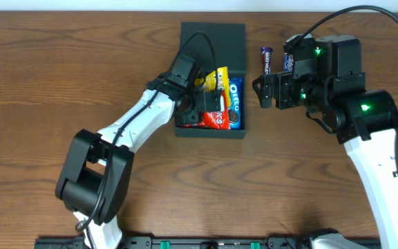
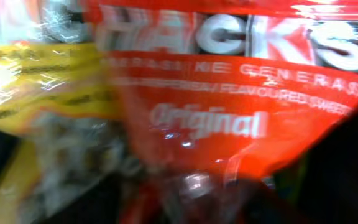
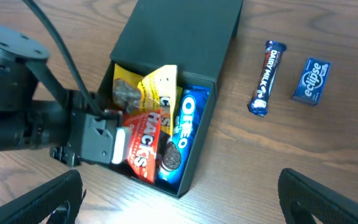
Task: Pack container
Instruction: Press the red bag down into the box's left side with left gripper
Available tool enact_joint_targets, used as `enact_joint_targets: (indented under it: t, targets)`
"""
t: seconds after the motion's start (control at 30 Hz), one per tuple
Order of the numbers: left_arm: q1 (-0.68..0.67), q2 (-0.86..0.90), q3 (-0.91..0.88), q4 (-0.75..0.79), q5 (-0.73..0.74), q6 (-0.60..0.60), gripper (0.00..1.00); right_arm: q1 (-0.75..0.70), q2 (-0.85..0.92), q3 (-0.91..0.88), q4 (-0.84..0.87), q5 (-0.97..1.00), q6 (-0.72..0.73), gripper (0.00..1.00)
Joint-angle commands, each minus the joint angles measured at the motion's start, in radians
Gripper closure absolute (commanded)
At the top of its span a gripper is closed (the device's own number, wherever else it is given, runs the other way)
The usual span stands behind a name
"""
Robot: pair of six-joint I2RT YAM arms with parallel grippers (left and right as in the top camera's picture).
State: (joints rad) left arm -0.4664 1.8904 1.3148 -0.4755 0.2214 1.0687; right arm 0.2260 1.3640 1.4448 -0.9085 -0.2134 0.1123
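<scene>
Inside the container [image 1: 213, 38], left gripper [image 1: 211, 109] low.

Bright, even light is falling from above onto my bench [image 1: 47, 69], and the container [image 1: 213, 34] is casting only a thin, soft shadow. My left wrist view is smearing heavily: the red packet [image 2: 229, 124] is filling it, out of focus, with white glare streaking its foil. My right wrist view is rendering things crisply, though my right fingers [image 3: 36, 199] are blurring darkly at the lower corners

Robot lab bench: wood-grain table [image 1: 40, 76], left arm [image 1: 133, 128], right arm [image 1: 382, 162], black base rail [image 1: 185, 243].
</scene>
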Motion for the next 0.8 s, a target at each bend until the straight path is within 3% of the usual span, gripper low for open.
enact_joint_targets:
  t: [0.0, 0.07, 0.1, 0.27, 0.3, 0.37, 0.4, 0.57, 0.77]
  targets:
    - [0.006, -0.089, 0.017, 0.031, -0.018, -0.053, 0.18, -0.004, -0.001, 0.009, -0.001, -0.008, -0.016, 0.01]
    - [0.006, -0.123, 0.017, 0.042, -0.018, -0.056, 0.01, -0.004, -0.001, 0.009, -0.001, -0.008, -0.016, 0.01]
    - [0.006, -0.143, 0.017, 0.047, -0.018, -0.056, 0.05, -0.004, -0.001, 0.009, -0.001, -0.008, -0.016, 0.01]
    - [0.006, -0.217, 0.017, 0.06, -0.018, -0.073, 0.03, -0.004, -0.001, 0.009, -0.001, -0.008, -0.016, 0.01]
    - [0.006, -0.221, 0.017, 0.061, -0.014, -0.091, 0.12, -0.004, -0.001, 0.009, -0.001, -0.008, -0.016, 0.01]
    - [0.006, -0.222, 0.016, 0.059, 0.018, -0.14, 0.57, -0.004, -0.001, 0.009, -0.001, -0.008, -0.016, 0.01]
    - [0.006, -0.219, 0.016, 0.055, 0.05, -0.164, 0.94, -0.004, -0.001, 0.009, -0.001, -0.008, -0.016, 0.01]
    - [0.005, -0.183, 0.016, 0.05, 0.227, -0.274, 0.94, -0.004, -0.001, 0.009, -0.001, -0.008, -0.017, 0.01]
    - [0.005, -0.094, 0.016, 0.053, 0.259, -0.33, 0.94, -0.004, -0.001, 0.009, -0.001, -0.008, -0.016, 0.01]
